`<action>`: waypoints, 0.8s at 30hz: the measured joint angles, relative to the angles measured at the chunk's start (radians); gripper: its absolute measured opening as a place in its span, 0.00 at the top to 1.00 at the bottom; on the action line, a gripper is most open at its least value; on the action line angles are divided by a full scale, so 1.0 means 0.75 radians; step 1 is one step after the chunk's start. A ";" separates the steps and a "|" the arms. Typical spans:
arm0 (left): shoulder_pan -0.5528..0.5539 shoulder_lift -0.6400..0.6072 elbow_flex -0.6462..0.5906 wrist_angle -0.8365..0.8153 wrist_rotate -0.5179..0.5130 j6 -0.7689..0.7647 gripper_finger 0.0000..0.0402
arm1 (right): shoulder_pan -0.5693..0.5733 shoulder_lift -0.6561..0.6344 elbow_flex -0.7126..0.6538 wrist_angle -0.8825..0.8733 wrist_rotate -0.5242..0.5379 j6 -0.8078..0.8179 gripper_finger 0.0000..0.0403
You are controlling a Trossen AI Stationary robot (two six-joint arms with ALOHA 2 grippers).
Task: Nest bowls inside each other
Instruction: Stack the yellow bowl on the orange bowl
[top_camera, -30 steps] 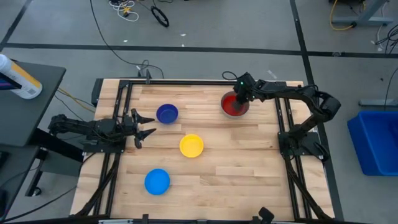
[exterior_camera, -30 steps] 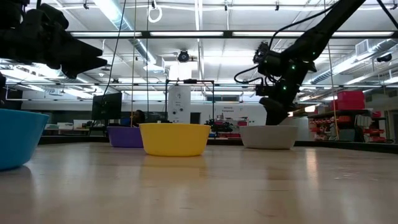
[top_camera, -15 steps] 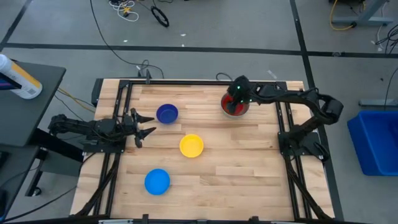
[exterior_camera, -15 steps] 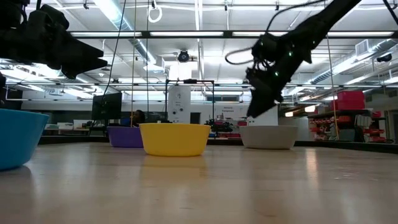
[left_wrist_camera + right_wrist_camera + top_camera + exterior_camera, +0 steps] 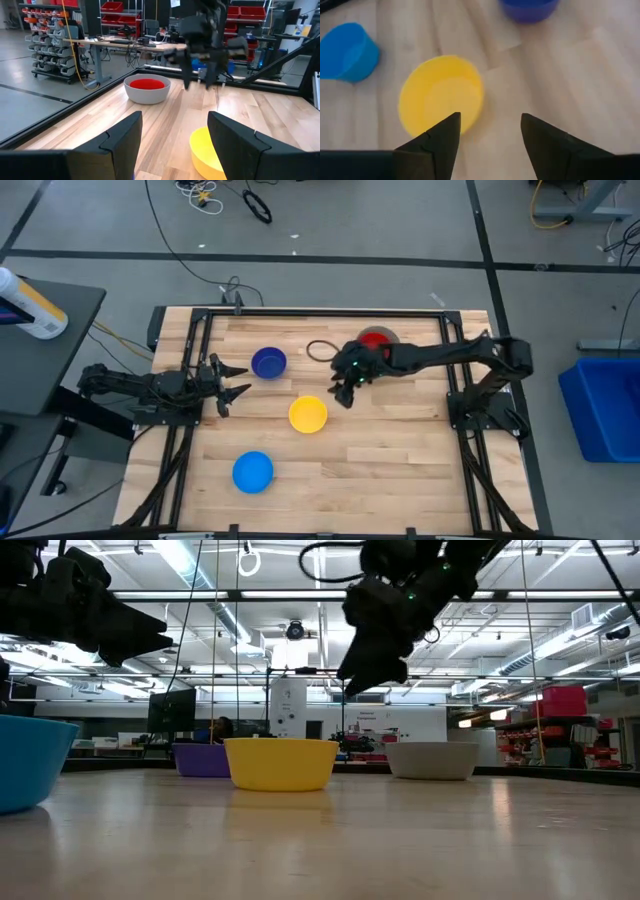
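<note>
A red bowl [image 5: 146, 83] sits nested in the grey bowl [image 5: 131, 92] at the table's far right. The yellow bowl [image 5: 308, 414] rests on its base mid-table. The dark blue bowl [image 5: 268, 362] stands behind and a little left of it and the light blue bowl [image 5: 252, 471] near the front. My right gripper [image 5: 345, 387] hovers open, slanting down, between the grey bowl and the yellow bowl [image 5: 441, 100], with nothing between its fingers. My left gripper [image 5: 240, 381] waits open and level at the table's left edge.
Black frame rails run along the table's left and right sides [image 5: 455, 380]. Bare wood lies between the bowls and across the near right of the table [image 5: 400, 470]. A loop of black cable [image 5: 320, 348] hangs by my right arm.
My right gripper has risen out of the grey bowl and swung toward the table's left and near edge, toward the yellow bowl, turning as it went. The red bowl stays nested in the grey one.
</note>
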 joint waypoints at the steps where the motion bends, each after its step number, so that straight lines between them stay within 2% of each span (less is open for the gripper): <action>1: 0.000 0.000 0.000 0.000 0.000 0.000 0.42 | 0.008 0.039 0.020 0.003 -0.025 0.016 0.46; 6: 0.000 0.000 -0.001 0.000 0.000 -0.001 0.42 | 0.044 0.223 0.119 -0.006 -0.112 0.033 0.47; 10: 0.000 0.000 -0.001 0.000 0.000 -0.001 0.42 | 0.069 0.295 0.167 -0.005 -0.120 0.035 0.47; 24: 0.000 0.000 -0.002 0.000 0.000 -0.002 0.42 | 0.064 0.316 0.172 -0.012 -0.031 -0.011 0.46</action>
